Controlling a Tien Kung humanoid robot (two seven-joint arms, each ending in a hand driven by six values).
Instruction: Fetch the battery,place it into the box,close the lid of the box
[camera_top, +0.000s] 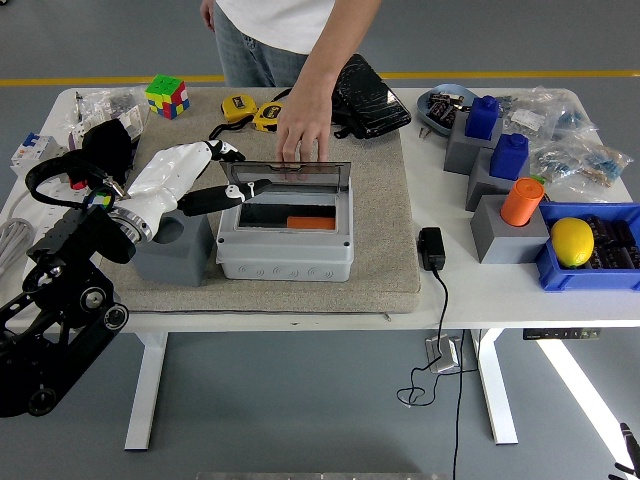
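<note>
A light grey box (285, 250) sits on a beige mat (380, 230). Its clear hinged lid (290, 172) is tilted partway down over the opening. An orange battery (311, 222) lies inside the box. My left hand (215, 172), white with black fingertips, has spread fingers and holds nothing; a fingertip (248, 187) touches the lid's left edge. A person's hand (302, 125) rests on the lid's rear edge. My right hand is partly in view at the bottom right corner.
A grey block with a hole (172, 245) stands left of the box, under my left wrist. Tape measures (250, 108), a black pouch (368, 92), a cube puzzle (166, 95), grey holders with blue and orange parts (505, 190) and a blue bin with a lemon (572, 241) stand around.
</note>
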